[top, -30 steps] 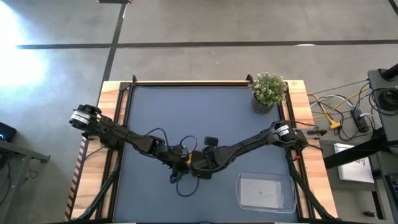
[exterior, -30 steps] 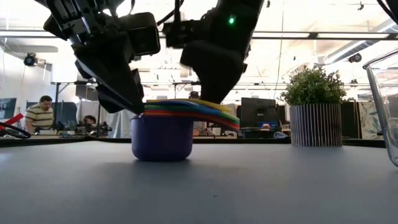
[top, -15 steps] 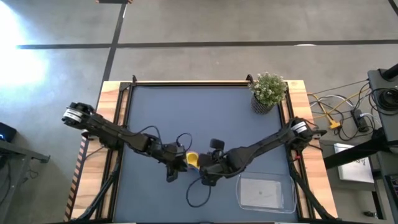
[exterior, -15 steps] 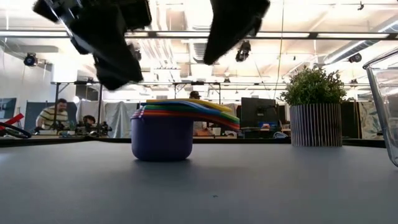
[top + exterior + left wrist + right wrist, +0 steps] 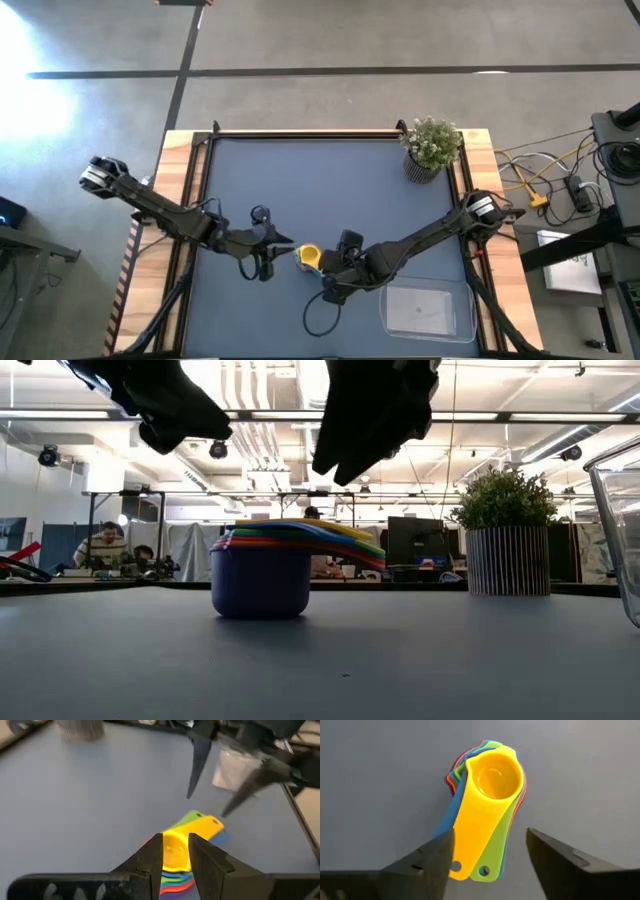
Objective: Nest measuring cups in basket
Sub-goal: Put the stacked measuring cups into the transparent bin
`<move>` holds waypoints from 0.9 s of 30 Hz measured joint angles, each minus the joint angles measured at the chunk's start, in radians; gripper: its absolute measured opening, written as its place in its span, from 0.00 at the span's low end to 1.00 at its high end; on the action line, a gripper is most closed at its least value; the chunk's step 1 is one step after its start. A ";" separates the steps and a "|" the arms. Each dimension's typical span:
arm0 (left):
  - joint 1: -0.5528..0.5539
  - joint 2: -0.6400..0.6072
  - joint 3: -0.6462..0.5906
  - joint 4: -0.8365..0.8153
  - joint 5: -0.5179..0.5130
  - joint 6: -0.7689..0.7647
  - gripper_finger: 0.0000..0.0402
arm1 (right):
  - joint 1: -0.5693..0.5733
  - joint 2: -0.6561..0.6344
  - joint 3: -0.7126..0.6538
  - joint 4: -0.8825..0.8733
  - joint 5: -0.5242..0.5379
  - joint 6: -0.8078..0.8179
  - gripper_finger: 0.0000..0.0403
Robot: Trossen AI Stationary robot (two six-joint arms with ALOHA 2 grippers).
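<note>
Yellow measuring cup (image 5: pixel 492 795) sits on top of the nested stack of measuring cups (image 5: pixel 275 565), purple cup (image 5: pixel 260 580) at the bottom carrying the rest. Stack stands on the dark worktop (image 5: pixel 300 180), near the front centre, not in the basket. Handles fan out to one side; yellow and green handles lie next to each other in the right wrist view, with blue, teal and red edges peeking out underneath.

Clear basket (image 5: pixel 425 308) is at the front right of the worktop, well apart from the stack, nothing visible inside it. Its wall shows at the edge of the low view.

Left gripper (image 5: pixel 268 245) hangs above the worktop just left of the stack, not touching it. Fingers spread a little, nothing held; in the left wrist view the yellow cup shows through the gap between them.

Right gripper (image 5: pixel 328 268) hovers over the stack's right side, between stack and basket. Fingers wide apart, empty, straddling the handles from above in the right wrist view with no contact.

Potted plant (image 5: pixel 432 147) stands at the back right corner. People at desks are in the room behind, seen in the low view.
</note>
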 joint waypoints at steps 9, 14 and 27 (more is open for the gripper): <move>0.006 -0.154 -0.173 0.134 -0.133 0.067 0.19 | -0.036 0.000 -0.001 0.056 -0.017 0.138 0.82; 0.013 -0.230 -0.301 0.319 -0.140 0.110 0.19 | -0.064 0.001 -0.001 0.078 -0.052 0.158 0.88; 0.022 -0.327 -0.345 0.409 -0.080 0.191 0.19 | -0.092 0.005 -0.003 0.112 -0.148 0.180 0.90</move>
